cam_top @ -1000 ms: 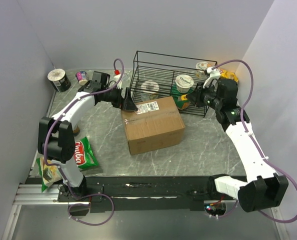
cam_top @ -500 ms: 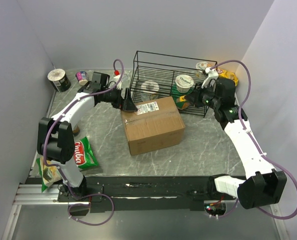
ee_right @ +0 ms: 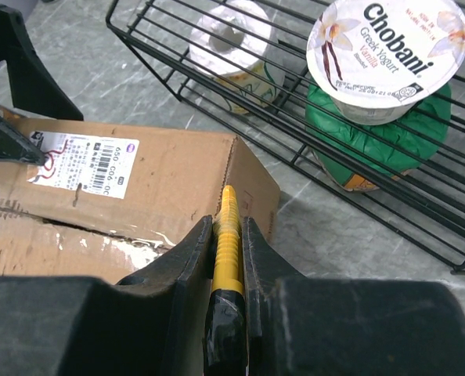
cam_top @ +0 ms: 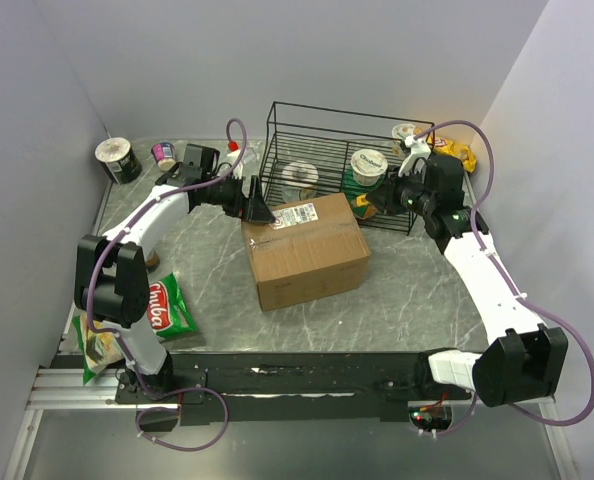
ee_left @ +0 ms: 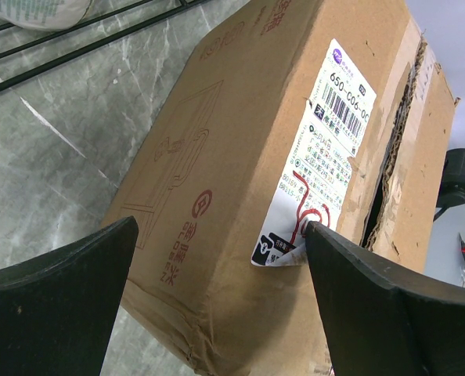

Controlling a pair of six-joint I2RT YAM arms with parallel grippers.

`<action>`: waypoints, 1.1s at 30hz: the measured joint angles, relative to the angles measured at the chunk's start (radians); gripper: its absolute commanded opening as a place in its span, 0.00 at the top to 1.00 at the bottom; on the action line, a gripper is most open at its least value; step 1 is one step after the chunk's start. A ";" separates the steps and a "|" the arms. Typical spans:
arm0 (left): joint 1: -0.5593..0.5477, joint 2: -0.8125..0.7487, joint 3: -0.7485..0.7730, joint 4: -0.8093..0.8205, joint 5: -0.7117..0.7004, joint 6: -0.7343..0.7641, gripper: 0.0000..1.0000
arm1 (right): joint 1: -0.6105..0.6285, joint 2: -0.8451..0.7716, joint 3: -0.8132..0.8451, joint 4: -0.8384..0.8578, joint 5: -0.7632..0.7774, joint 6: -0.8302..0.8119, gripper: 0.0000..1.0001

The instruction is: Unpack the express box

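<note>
Our right gripper [ee_right: 226, 223] has its two fingers pressed together on a slim yellow-and-black cutter [ee_right: 226, 262]. We judge it is held blade-forward so the tip can be brought to the tape. Just beyond that tip sits the near top corner of the brown corrugated cardboard express box [ee_right: 138, 180], which suggests we are lining up a cut rather than making one. To the far side of this gripper, well past the cutter, a black wire basket [ee_right: 178, 74] holds a white Chobani yogurt cup [ee_right: 385, 47], apart from the box. Our left gripper [ee_left: 221, 227] is spread wide at the opposite top corner of the box, one finger on either side of it without clamping. One fingertip appears to touch the peeling corner of the white printed shipping label [ee_left: 322, 157]. We take this as bracing, so the box will not slide when the blade pushes. The box therefore lies between our two grippers, flat on the grey marbled table [cam_top: 417, 290], just in front of the basket. Its flaps are down but not neat: the taped top seam [ee_right: 99, 235] looks torn and ragged, with a dark gap showing along the edge by the label. The cardboard around it is creased and scuffed.
</note>
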 measured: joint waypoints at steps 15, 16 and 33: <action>0.000 0.000 0.000 -0.002 0.000 0.000 0.06 | 0.000 -0.004 0.014 0.000 0.027 -0.004 1.00; -0.001 0.001 0.000 -0.002 0.000 0.000 0.06 | 0.000 -0.006 0.014 -0.002 0.026 -0.003 1.00; -0.026 0.004 0.002 -0.005 0.000 0.000 0.05 | 0.008 -0.033 0.011 -0.019 0.009 0.006 1.00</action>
